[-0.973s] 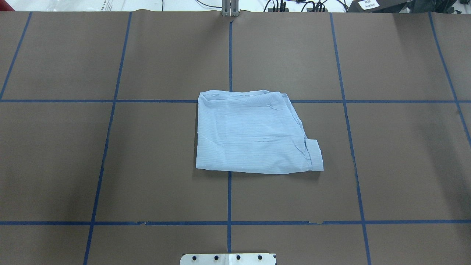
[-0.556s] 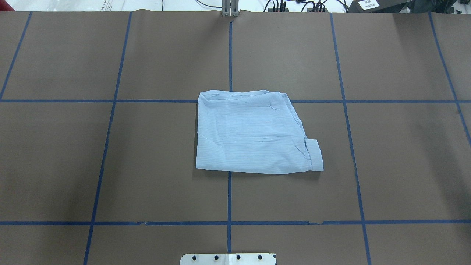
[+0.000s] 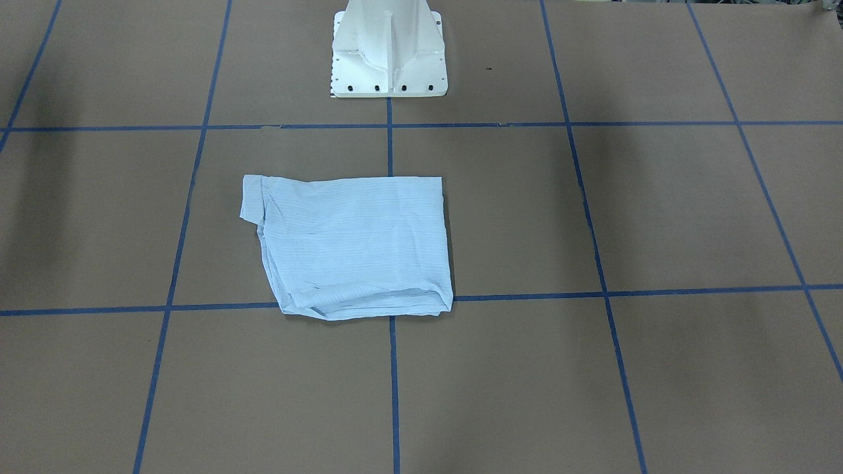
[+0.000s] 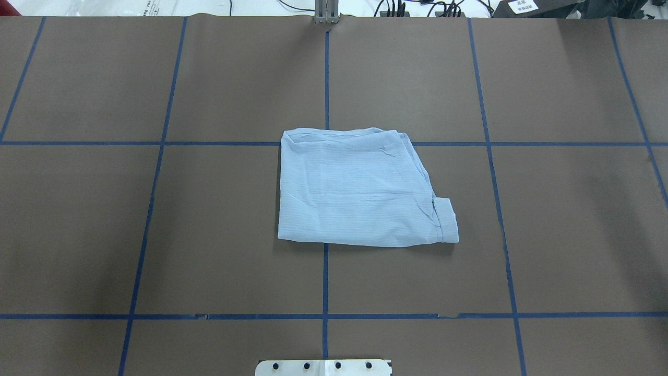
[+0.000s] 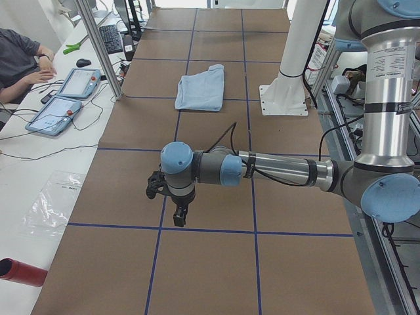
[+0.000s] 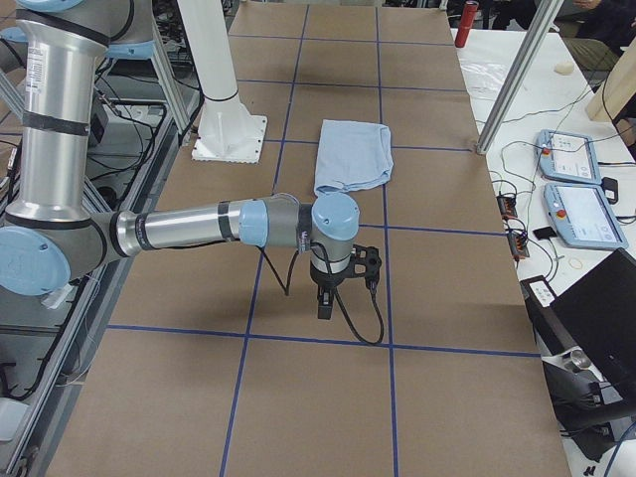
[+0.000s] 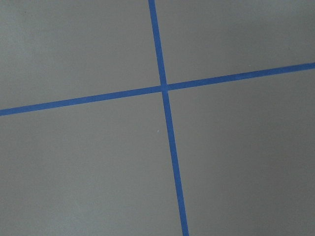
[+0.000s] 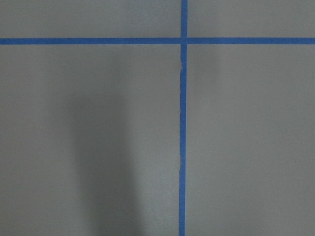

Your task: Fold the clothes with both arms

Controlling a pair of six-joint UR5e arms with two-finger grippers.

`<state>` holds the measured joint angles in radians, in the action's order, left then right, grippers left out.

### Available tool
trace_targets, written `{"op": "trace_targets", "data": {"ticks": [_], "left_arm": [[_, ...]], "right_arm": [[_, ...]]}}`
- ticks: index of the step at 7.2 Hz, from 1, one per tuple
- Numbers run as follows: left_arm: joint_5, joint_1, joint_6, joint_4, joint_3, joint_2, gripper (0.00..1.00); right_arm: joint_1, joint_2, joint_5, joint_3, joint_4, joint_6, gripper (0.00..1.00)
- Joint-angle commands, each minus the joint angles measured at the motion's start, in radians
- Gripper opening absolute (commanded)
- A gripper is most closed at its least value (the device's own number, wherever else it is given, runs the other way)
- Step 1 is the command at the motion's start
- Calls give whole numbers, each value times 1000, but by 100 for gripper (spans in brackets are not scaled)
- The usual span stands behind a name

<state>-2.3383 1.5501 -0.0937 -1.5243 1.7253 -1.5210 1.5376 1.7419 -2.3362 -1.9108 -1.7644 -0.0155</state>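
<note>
The light-blue striped shirt [image 4: 355,188] lies folded into a compact rectangle at the table's middle, with a cuff sticking out at its near right corner. It also shows in the front view [image 3: 355,243] and both side views [image 5: 201,88] [image 6: 353,154]. Both arms are far from it, out toward the table's ends. The left gripper [image 5: 178,216] points down over the brown paper; the right gripper [image 6: 325,303] does the same. Neither holds anything that I can see, and I cannot tell whether they are open or shut. The wrist views show only paper and blue tape.
The white pedestal base [image 3: 388,46] stands at the robot's edge of the table [image 4: 156,235], which is covered in brown paper with blue tape lines. An operator [image 5: 20,59] and control tablets [image 5: 65,98] are on a side bench. A red cylinder [image 5: 20,270] lies there too.
</note>
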Motion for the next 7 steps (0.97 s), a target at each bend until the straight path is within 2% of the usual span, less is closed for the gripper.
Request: {"op": "trace_targets", "data": {"ticks": [1, 7], "left_arm": [[-1, -1, -1, -1, -4, -1, 100], [-1, -1, 0, -1, -10, 4, 100]], "right_arm": [[1, 2, 0, 7, 0, -7, 100], [1, 4, -3, 38, 6, -9, 100]]}}
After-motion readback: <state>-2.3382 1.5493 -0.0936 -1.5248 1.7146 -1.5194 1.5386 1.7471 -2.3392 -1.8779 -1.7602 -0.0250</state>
